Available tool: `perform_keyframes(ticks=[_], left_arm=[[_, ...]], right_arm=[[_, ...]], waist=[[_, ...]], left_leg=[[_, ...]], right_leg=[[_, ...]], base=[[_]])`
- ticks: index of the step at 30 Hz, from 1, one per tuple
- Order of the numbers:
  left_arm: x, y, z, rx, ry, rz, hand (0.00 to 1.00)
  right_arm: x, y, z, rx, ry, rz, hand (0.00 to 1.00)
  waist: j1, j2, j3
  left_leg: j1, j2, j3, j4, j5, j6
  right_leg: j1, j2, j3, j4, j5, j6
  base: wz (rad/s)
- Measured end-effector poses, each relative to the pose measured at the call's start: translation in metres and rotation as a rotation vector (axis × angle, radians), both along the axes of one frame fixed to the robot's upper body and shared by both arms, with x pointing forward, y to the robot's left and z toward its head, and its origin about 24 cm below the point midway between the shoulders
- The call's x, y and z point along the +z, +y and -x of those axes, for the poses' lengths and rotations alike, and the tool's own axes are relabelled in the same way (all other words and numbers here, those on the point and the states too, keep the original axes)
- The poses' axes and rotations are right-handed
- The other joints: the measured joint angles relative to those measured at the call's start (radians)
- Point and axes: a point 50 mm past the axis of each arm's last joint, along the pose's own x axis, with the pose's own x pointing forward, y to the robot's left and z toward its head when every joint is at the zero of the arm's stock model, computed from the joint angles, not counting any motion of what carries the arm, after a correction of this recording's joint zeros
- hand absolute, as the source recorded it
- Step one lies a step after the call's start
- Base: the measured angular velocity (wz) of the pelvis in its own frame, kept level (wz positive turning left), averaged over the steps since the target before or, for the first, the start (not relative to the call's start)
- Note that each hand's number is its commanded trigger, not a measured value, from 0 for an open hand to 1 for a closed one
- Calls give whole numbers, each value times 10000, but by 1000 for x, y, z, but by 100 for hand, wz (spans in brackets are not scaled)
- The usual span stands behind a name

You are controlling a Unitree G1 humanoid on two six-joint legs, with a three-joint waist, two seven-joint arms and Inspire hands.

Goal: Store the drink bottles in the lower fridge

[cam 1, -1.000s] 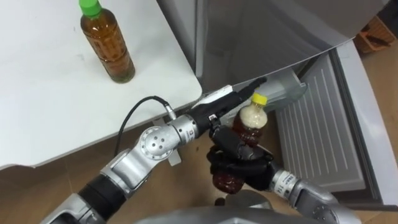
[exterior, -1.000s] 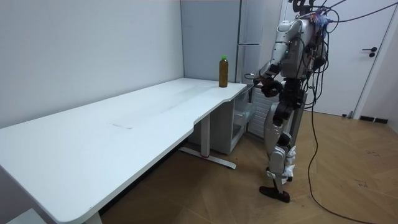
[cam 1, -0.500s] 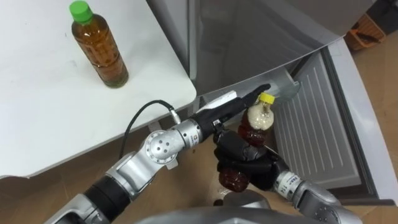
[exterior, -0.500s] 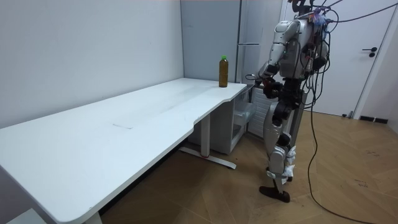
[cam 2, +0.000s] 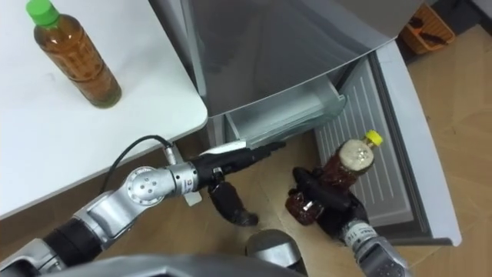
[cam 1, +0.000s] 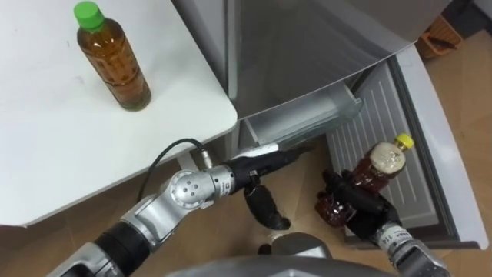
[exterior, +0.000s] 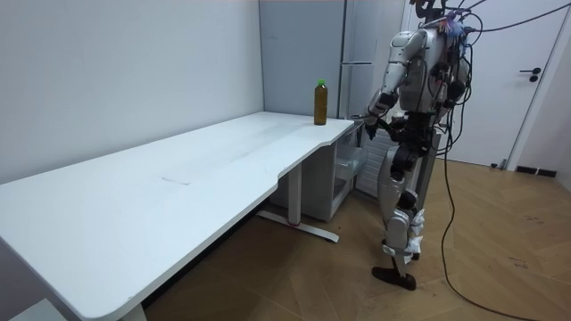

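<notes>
Right hand (cam 1: 361,206) clutches the yellow-capped bottle (cam 1: 378,163), tilted, with free room around it before the lower fridge drawer (cam 1: 300,121). Left hand (cam 1: 257,168), fingers straight, reaches just beside the drawer's front edge.

Silver arms with a round, screw-studded joint, a looping black cable and black fingers (cam 1: 265,209).
</notes>
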Motion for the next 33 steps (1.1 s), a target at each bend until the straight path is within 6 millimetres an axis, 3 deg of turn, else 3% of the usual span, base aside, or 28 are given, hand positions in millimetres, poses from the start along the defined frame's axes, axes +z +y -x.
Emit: perform_keyframes(ticks=[5, 9, 18, 20, 26, 33], left_arm=[[-18, 5, 9, -240, 208, -1267, 0], [-30, 12, 13, -181, 542, -1816, 0], [-56, 51, 25, 1079, 1915, -2991, 0], [-67, 64, 31, 1956, 2551, -3190, 0], [-87, 94, 56, 4599, 4353, -2909, 0], [-105, 122, 91, 7916, 6259, -2352, 0]], right_arm=[[-4, 15, -1, -223, 100, -343, 100], [-6, 14, -2, -667, 217, -510, 100], [-6, 7, -4, -1303, 467, -301, 100], [-8, 8, -2, -1390, 664, -311, 100], [-10, 6, -1, -1694, 1020, -79, 100], [1, 6, -26, -1943, 483, 34, 100]], waist=[[-31, 0, -14], [-18, 25, -35], [379, 32, -96], [602, -23, -134], [1097, -77, -137], [1602, -161, -124]], left_leg=[[-43, -10, -17, 83, 0, 1], [-109, -26, -76, 175, -1, 1], [-237, -18, -33, 165, 0, 1], [-238, -3, -38, 155, 0, 1], [-157, -2, -78, 2, 13, -17], [-85, 10, -116, -5, 11, -18]], right_leg=[[-2, -11, -12, 5, 2, -3], [-43, -38, -81, 7, 4, -2], [-189, -20, -12, 23, 3, -2], [-195, -1, -6, 8, 5, -5], [-169, 7, -76, -16, 9, -11], [-106, 19, -87, -20, 10, -12]], base=[[0], [5], [-2], [0], [0], [1]])
